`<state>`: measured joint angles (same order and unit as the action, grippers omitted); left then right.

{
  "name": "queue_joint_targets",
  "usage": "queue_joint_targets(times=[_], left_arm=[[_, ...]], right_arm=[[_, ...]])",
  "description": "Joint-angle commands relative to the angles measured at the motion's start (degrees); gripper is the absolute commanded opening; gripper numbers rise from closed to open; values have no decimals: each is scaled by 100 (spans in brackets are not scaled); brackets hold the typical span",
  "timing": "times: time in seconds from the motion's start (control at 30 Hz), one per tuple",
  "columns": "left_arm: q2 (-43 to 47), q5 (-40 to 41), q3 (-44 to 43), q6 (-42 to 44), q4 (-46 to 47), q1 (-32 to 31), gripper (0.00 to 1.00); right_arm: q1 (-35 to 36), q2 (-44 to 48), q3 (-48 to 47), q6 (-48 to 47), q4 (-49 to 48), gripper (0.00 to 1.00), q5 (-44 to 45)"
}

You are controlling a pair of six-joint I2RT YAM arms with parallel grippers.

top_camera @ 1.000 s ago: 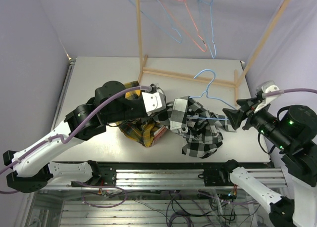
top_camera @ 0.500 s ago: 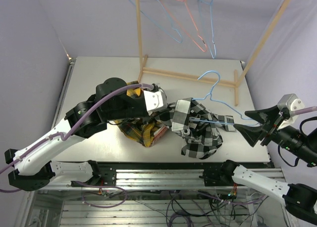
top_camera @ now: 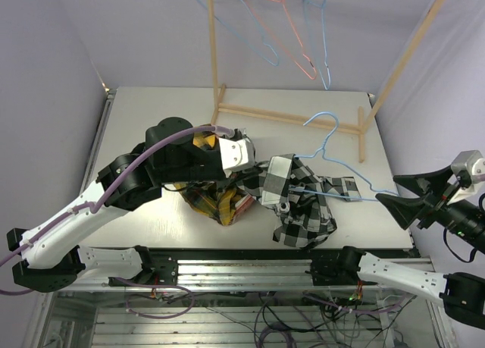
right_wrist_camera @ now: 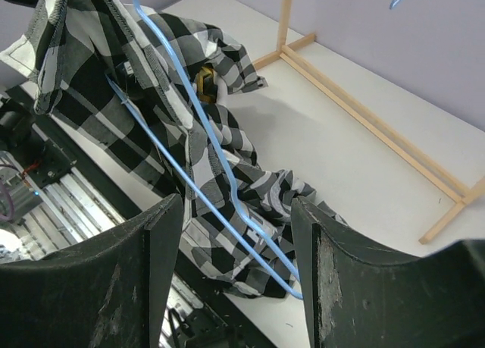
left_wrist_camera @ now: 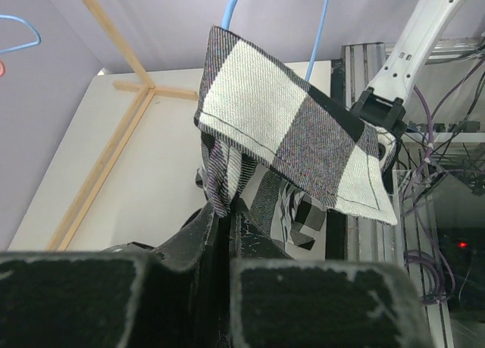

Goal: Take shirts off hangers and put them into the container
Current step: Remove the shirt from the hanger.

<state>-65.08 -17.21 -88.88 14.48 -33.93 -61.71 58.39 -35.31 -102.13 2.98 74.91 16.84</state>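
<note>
A black-and-white checked shirt (top_camera: 303, 204) hangs over the table's front part. My left gripper (top_camera: 261, 181) is shut on a fold of it (left_wrist_camera: 223, 200), and its collar flap (left_wrist_camera: 288, 128) hangs in front. A light blue hanger (top_camera: 333, 155) is still threaded through the shirt (right_wrist_camera: 151, 98). The hanger's (right_wrist_camera: 204, 143) far corner sticks out between the fingers of my right gripper (top_camera: 400, 195), which stands open (right_wrist_camera: 235, 219) off the table's right edge; the wire lies by the right finger (right_wrist_camera: 318, 242). Under my left arm lies a yellow-and-black plaid shirt (top_camera: 208, 200). The container is mostly hidden beneath it.
A wooden rack (top_camera: 214, 52) stands at the back of the table (top_camera: 151, 120). Three bare hangers hang on it: blue (top_camera: 261, 45), pink-red (top_camera: 292, 48), blue (top_camera: 324, 52). Its base rail (top_camera: 288, 117) crosses behind the shirt. Metal frame rails (top_camera: 242, 268) run along the near edge.
My right gripper has drawn back to the right, past the table's edge. The blue hanger barely moved and stayed in the checked shirt. My left gripper kept hold of the shirt.
</note>
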Motion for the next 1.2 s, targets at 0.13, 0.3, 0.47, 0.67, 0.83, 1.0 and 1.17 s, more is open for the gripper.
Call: queue_joint_targets(times=[0.13,0.3,0.47,0.67,0.83,1.0,1.17], left_arm=[[119,-356,-181,-148,104,19,7],[25,-538,-293,-169,117,19,7],[23,-684,-326,-216,215,21,7],[-64,-627,-393,-192,288,19,7],[-489,-102,-540,-42,501,22,7],[-1383,202,-1250,97,791,28,7],[-2366,626,-2092,28,1137,55,7]], right_arm=[[455,155,171,357,69,59,177],[654,181,523,457,-33,59,146],[842,231,734,546,-119,55,252],[1102,231,653,866,-11,9,498],[1115,404,445,1204,-17,0,914],[1118,310,243,1740,273,0,1465],[1110,94,427,2077,412,0,1997]])
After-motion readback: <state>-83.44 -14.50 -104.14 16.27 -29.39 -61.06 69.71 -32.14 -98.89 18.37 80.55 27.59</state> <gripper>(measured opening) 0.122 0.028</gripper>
